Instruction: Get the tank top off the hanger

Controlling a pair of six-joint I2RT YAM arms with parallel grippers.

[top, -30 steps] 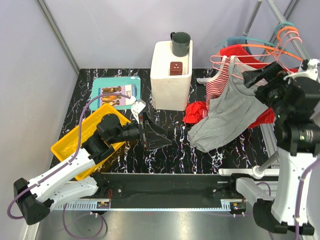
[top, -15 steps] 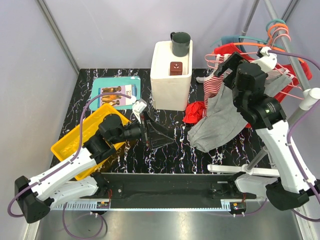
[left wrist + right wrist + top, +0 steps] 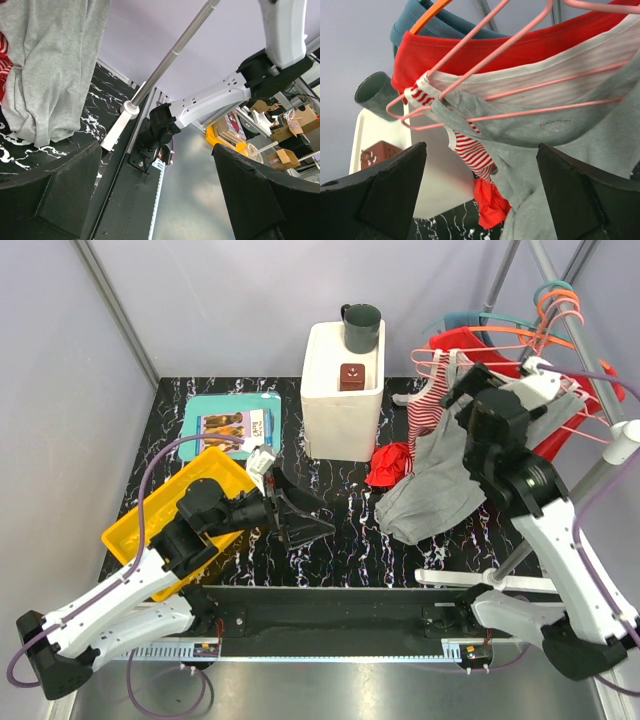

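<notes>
Nearest you, at lower left of the top view, the left gripper (image 3: 300, 517) hangs well above the black marbled surface (image 3: 340, 550) beside the yellow bin (image 3: 130, 530), forearm stretched toward the frame's centre, jaws spread wide and holding nothing. It is well apart from the clothes. Farther in, right of centre, the grey tank top (image 3: 440, 475) hangs in a long loose drape, and its hem seems to reach the surface near a crumpled red cloth (image 3: 392, 465). Expect it to be light, limp and stretchy: it should bunch and slide rather than hold any shape, and a strap will probably cling to the wire. Take hold at the strap or the neckline hem where it loops over the pink hanger (image 3: 520, 114), not low on the body, where you would likely only stretch the fabric. The right arm rises from its base at lower right, elbow up, wrist tipped toward the upper right of the frame. The right gripper (image 3: 481, 165) is released, its fingers standing either side of the grey neckline without touching it. Just behind hang a red-and-white striped top (image 3: 470, 150) and a red garment (image 3: 530, 47), so a careless pinch could catch those too. Farthest back stands a white box (image 3: 335, 400) with a dark mug (image 3: 361, 327) on top.
</notes>
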